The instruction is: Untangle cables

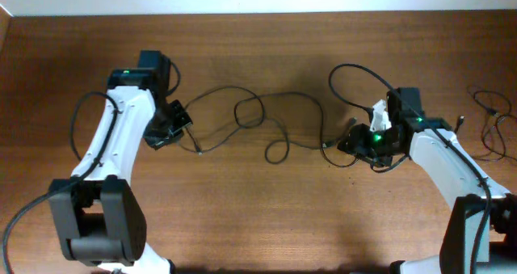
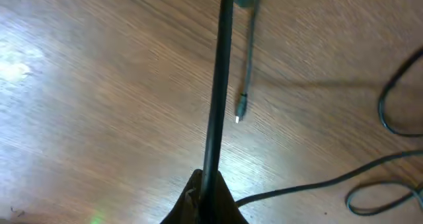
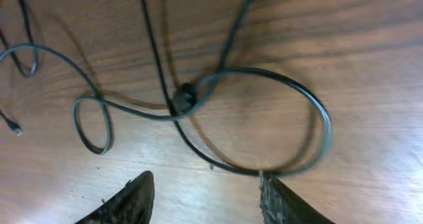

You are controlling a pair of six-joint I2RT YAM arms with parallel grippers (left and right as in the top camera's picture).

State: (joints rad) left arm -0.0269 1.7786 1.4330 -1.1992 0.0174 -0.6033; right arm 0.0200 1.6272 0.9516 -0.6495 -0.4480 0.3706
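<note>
Thin black cables (image 1: 258,119) lie looped across the middle of the table between the two arms. My left gripper (image 1: 179,120) is at their left end. In the left wrist view it (image 2: 208,184) is shut on one cable (image 2: 218,85), which runs taut straight away from the fingers; a small plug end (image 2: 242,109) lies beside it. My right gripper (image 1: 343,145) is at the right end. In the right wrist view it (image 3: 208,192) is open and empty, just short of a wide cable loop (image 3: 320,121) that crosses at a knot (image 3: 184,98).
More thin black cords (image 1: 489,120) lie at the far right edge of the table. A large cable loop (image 1: 355,84) arcs behind the right gripper. Thick black wires run along both arms.
</note>
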